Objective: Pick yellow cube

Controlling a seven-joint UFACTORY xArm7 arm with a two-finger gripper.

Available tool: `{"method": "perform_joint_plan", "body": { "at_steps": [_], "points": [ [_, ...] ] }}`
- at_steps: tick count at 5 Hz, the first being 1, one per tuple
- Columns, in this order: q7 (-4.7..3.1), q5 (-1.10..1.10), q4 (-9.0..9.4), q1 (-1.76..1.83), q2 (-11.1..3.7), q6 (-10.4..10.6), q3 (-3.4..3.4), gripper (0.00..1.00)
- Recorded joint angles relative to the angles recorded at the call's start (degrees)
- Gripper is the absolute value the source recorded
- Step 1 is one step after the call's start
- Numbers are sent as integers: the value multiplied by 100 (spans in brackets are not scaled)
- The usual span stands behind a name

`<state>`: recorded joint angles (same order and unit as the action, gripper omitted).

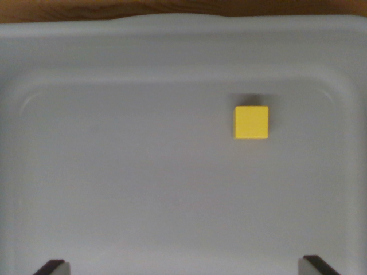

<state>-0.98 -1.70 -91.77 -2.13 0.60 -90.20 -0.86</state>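
Note:
A small yellow cube (251,122) rests on the floor of a pale grey bin (172,51), toward the wrist view's right and upper half. The two dark fingertips (50,267) of my gripper (183,266) peek in at the bottom corners, far apart, with nothing between them. The cube lies well above the fingertips in the picture and to the right of the midline between them.
The bin's raised rim runs along the top and both sides of the view. A strip of brown wooden surface (172,7) shows beyond the far rim.

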Motion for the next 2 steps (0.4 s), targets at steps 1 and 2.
{"method": "perform_joint_plan", "body": {
  "at_steps": [1, 2],
  "points": [
    [0, 0, 0, 0, 0, 0, 0, 0],
    [-26, -5, 22, -11, -65, 75, 4, 0]
  ]
}}
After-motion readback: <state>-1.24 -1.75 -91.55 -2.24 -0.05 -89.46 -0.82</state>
